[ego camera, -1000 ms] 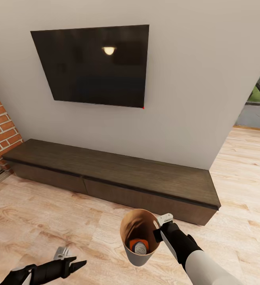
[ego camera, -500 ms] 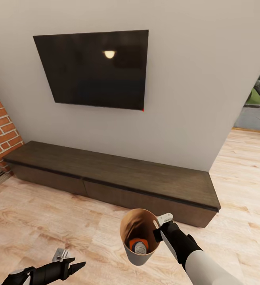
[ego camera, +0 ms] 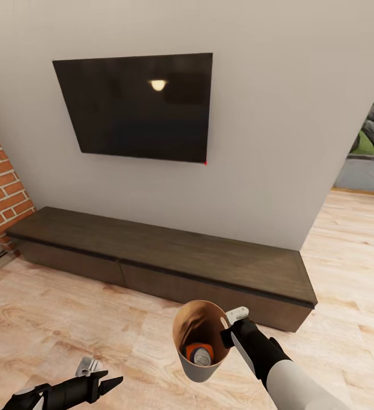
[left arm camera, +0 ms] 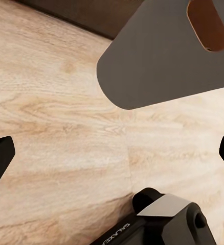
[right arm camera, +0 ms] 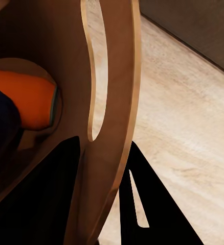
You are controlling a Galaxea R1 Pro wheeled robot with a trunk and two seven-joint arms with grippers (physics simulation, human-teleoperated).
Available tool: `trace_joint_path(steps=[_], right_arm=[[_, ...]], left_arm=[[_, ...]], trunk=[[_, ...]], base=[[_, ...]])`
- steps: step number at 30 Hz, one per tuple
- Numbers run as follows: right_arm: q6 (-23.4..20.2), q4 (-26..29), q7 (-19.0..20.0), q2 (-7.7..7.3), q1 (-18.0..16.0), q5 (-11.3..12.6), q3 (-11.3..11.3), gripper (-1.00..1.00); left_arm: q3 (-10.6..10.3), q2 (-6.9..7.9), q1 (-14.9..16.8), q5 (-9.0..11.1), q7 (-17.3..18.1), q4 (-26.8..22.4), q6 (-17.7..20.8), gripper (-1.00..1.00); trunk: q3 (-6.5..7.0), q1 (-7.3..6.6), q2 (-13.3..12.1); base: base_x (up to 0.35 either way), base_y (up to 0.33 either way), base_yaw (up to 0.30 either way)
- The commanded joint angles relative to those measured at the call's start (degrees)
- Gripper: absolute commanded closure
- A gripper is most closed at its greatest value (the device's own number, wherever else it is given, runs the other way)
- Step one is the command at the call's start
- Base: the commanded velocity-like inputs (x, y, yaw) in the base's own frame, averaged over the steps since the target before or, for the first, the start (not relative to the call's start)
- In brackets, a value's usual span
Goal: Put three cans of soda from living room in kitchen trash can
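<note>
**Robot carries a bin of cans past a wall television**

Nearest, the right gripper [ego camera: 228,332] pinches the rim of the tapered trash can [ego camera: 201,370], pale grey outside, tan inside, held above pale wood plank floor [ego camera: 50,330]. Inside lie an orange can [ego camera: 195,348] and a silver can top [ego camera: 200,357]. The left gripper [ego camera: 110,382] hangs low, fingers spread wide, holding nothing. Beyond runs a long dark wooden cabinet [ego camera: 170,250], with a flat black television [ego camera: 138,105] above and red brick [ego camera: 1,188] at the left.

Tash can [ego camera: 201,367] pale grey outside, tan-brown inside; orange can [ego camera: 196,348], silver top. TV [ego camera: 135,105] black. Wall [ego camera: 278,114] off-white. Cabinet [ego camera: 170,256] dark brown. Chimney [ego camera: 1,191] red brick. Floor [ego camera: 56,319] light wood planks.
</note>
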State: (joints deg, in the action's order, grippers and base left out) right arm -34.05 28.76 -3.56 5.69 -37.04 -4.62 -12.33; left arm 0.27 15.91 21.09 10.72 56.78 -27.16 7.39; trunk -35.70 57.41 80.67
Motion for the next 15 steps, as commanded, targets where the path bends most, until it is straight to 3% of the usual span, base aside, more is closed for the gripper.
trace_joint_path(steps=[1, 15], right_arm=[[0.0, 0.0, 0.0, 0.01, 0.0, 0.4, 0.0, 1.00], [0.0, 0.1, 0.0, 0.02, 0.0, 0.4, 0.0, 1.00]], left_arm=[[0.0, 0.00, 0.0, 0.0, 0.0, 0.0, 0.0, -1.00], [0.0, 0.00, 0.0, 0.0, 0.0, 0.0, 0.0, -1.00]], trunk=[[0.10, 0.00, 0.0], [1.43, 0.00, 0.0]], base=[[0.000, 0.000, 0.000], [0.000, 0.000, 0.000]])
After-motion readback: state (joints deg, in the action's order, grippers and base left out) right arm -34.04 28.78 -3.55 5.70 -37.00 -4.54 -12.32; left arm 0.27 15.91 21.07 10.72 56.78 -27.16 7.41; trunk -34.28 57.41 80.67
